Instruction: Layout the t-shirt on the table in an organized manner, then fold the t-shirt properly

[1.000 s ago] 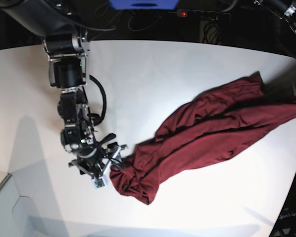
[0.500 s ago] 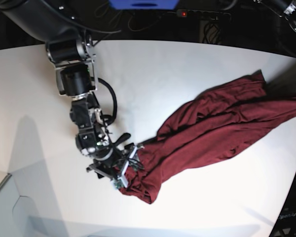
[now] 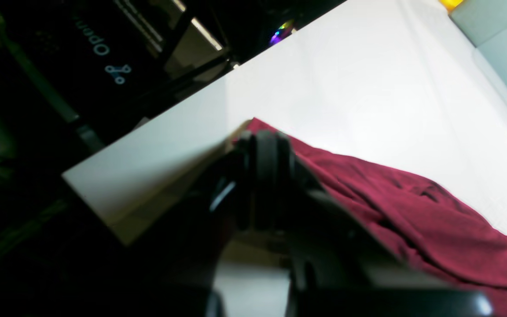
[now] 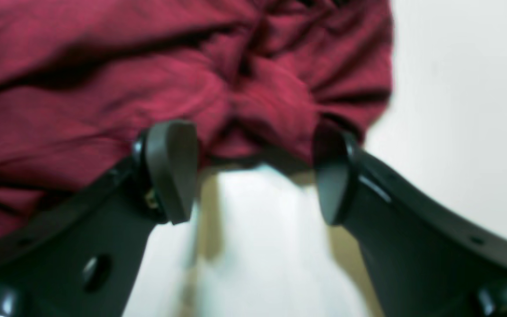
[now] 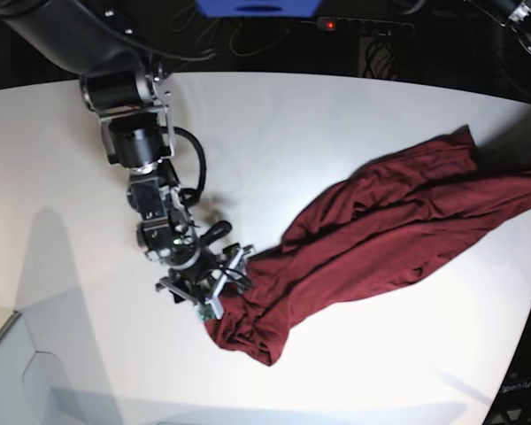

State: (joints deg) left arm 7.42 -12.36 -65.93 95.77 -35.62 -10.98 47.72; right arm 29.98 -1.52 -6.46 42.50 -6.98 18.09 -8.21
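Observation:
The maroon t-shirt (image 5: 380,230) lies crumpled in a long diagonal band on the white table (image 5: 336,133), from a bunched end at the lower middle to the right edge. My right gripper (image 5: 219,290) is open at that bunched end. In the right wrist view its fingers (image 4: 170,171) straddle the edge of a rumpled fold of the t-shirt (image 4: 236,88), with the white table (image 4: 456,88) beside it. My left gripper (image 3: 262,141) is shut on the t-shirt (image 3: 412,207), and a tip of cloth pokes out past its fingertips near the table (image 3: 368,88) edge. In the base view the left gripper is out of frame.
A pale grey tray (image 5: 9,372) sits at the table's lower left corner and also shows as a tray (image 3: 500,53) in the left wrist view. Beyond the far edge are dark cables and a power strip (image 5: 363,27). The right arm (image 5: 133,133) reaches in from the upper left.
The right arm has swung right and its open gripper has reached the shirt's bunched lower end. The shirt's right part has barely shifted.

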